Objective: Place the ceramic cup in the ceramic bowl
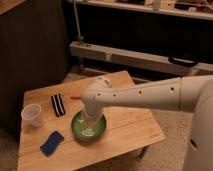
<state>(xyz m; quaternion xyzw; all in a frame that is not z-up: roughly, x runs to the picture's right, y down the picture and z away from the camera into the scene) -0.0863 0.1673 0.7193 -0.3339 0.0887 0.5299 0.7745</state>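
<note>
The ceramic cup (31, 115), small and whitish, stands upright near the left edge of the wooden table (130, 130). The ceramic bowl (79, 134), green and shallow, sits in the middle of the table toward the front. My white arm reaches in from the right and bends down at the wrist (95, 97). My gripper (89, 124) points straight down into the bowl, shut, with nothing that I can make out between its fingers. It hides part of the bowl's inside. The cup is well to the left of the gripper, apart from it.
A blue flat object (52, 142) lies at the front left of the table. A black striped packet (58, 105) lies between cup and bowl, with a thin orange item (75, 97) behind the bowl. Dark cabinets and a low shelf stand behind the table.
</note>
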